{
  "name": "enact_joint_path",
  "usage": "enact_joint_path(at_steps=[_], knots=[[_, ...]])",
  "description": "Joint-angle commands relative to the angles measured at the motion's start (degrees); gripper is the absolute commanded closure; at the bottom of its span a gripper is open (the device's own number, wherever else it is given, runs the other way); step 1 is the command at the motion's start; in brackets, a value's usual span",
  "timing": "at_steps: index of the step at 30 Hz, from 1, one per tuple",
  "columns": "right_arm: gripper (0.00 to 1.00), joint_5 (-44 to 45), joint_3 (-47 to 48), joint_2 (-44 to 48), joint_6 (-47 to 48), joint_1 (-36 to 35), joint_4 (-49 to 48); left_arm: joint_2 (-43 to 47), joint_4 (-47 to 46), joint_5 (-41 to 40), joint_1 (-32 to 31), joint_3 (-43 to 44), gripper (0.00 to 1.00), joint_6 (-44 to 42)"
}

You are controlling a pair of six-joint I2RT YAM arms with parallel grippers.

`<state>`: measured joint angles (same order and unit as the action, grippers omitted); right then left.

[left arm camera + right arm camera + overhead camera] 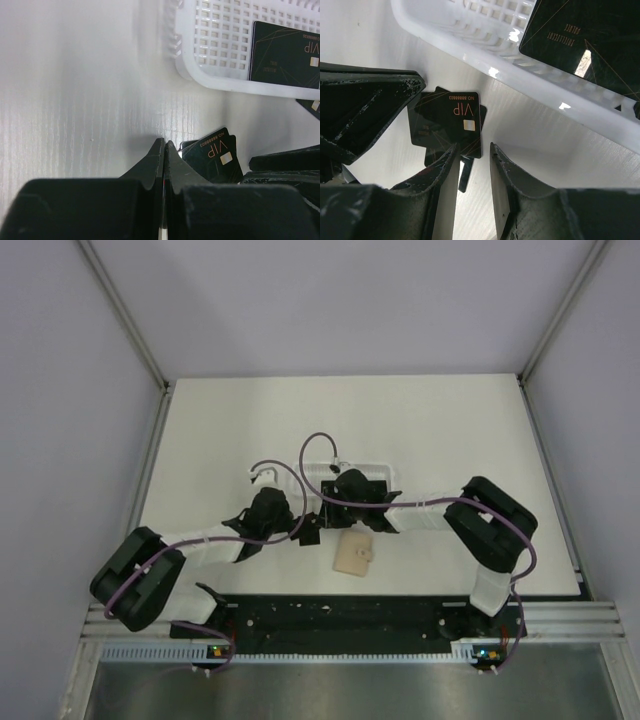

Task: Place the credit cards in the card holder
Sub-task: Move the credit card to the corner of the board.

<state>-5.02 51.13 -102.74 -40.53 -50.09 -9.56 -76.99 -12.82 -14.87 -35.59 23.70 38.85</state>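
Several black "VIP" credit cards point(447, 122) lie in a loose overlapping pile on the table just outside the white basket; they also show in the left wrist view point(215, 155). More black cards point(285, 52) lie inside the basket. My right gripper point(472, 148) is open just over the near edge of the pile, its left finger over the cards. My left gripper point(165, 143) is shut with nothing seen between its jaws, just left of the pile. The tan card holder point(352, 555) lies flat on the table, nearer than both grippers, which meet at about point(312, 522).
The white perforated basket point(215, 45) stands just beyond the pile, its rim point(485, 47) close to the cards; in the top view point(322, 471) the right arm hides part of it. The two grippers are very close together. Grey walls surround the table.
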Motion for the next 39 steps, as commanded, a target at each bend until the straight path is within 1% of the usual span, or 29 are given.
enact_joint_path(at_steps=[1, 7, 22, 34, 39], knots=[[0.69, -1.40, 1.42, -1.32, -0.25, 0.25, -1.60, -1.23, -2.47, -0.24, 0.35, 1.26, 1.00, -0.09], [0.69, -1.66, 1.16, -1.41, -0.42, 0.34, -1.60, -1.85, -2.48, 1.25, 0.26, 0.91, 1.00, 0.26], [0.69, -2.81, -2.27, -0.62, -2.00, 0.34, -3.97, 0.09, -3.26, 5.47, 0.26, -4.10, 1.00, 3.16], [0.69, -3.07, -4.46, 1.13, -3.06, 0.25, -4.67, 5.62, -1.51, 5.82, 0.26, -8.23, 1.00, 4.30], [0.69, -2.89, -5.87, 1.58, -3.50, -0.27, -5.20, 6.68, -2.29, 7.31, 0.17, -9.29, 1.00, 4.48]])
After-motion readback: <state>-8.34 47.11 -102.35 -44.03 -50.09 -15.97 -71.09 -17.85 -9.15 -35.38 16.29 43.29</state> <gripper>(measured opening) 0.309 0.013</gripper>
